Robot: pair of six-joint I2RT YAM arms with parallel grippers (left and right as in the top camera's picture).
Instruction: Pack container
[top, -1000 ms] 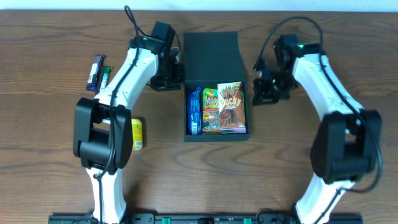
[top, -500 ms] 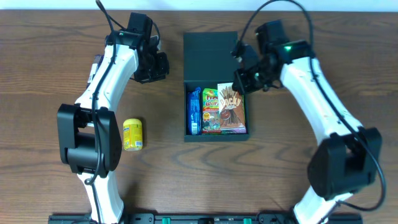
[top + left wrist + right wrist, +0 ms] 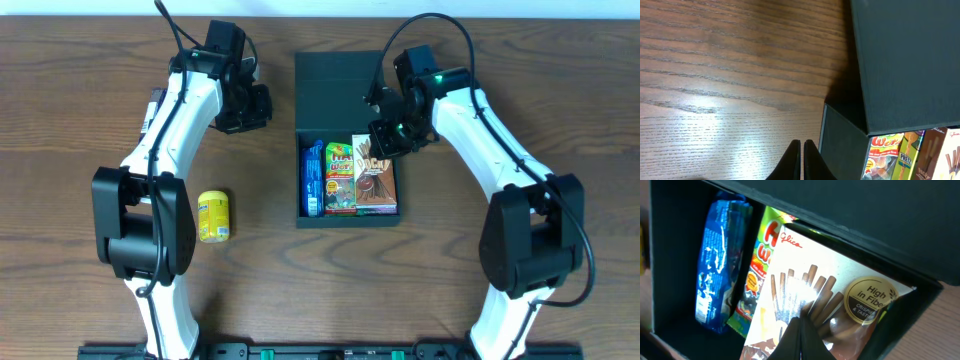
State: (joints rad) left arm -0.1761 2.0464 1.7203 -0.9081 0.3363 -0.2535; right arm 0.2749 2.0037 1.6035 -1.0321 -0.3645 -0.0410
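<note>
**A:** What's changed?

**B:** The right tool [image 3: 385, 140], fingers pressed together and pinching nothing, has swung in from the right. It now hangs over the biscuit-stick box [image 3: 375, 180] inside the container [image 3: 348, 221] at centre frame, probably to nudge the box flat.

**A:** And the left?

**B:** The left tool [image 3: 245, 108] is also pressed together and empty. It has drawn back to the upper left, beside the lid [image 3: 340, 90].

**A:** Obstacles?

**B:** None. A yellow can [image 3: 213, 216] lies on the worktop [image 3: 80, 250] at lower left (unpacked, I'd say).

container [image 3: 910, 60]: entirely within the frame
biscuit-stick box [image 3: 830, 290]: upper right part covered by right pincer [image 3: 800, 325]
</note>
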